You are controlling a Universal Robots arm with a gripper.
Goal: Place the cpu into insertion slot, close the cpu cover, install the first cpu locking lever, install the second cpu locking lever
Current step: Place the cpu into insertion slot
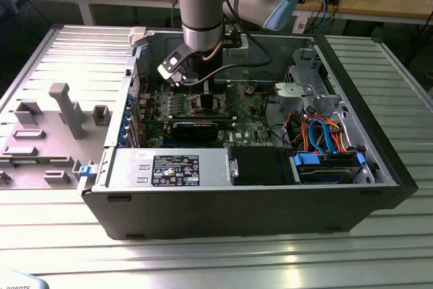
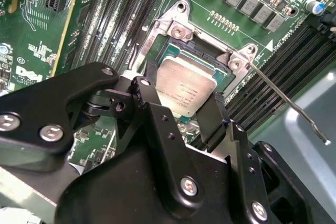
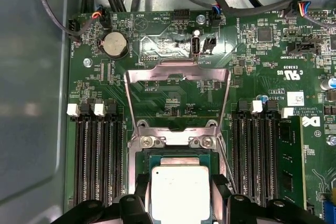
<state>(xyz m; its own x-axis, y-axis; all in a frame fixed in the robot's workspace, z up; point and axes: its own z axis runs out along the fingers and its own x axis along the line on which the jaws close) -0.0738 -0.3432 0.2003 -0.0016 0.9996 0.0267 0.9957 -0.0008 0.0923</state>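
Pincer (image 2: 185, 98) closed on cpu (image 3: 180, 192) edges, it seems, cpu low in slot (image 2: 178, 52) — cover (image 3: 177, 73) flipped open, thin lever (image 2: 283, 100) sticking out beside slot

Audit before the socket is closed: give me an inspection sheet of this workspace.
Surface: slatted metal table, carrying an open computer case.
Job's things: cpu at the insertion slot, seating unclear; cpu cover swung open; one locking lever unlatched, sticking out.
Clutter: grey fixture blocks at the exterior view's left.
Grippers: hand shut on the cpu's sides.
Cables: orange and blue cables inside the case.
Surroundings: cluttered wooden bench behind.
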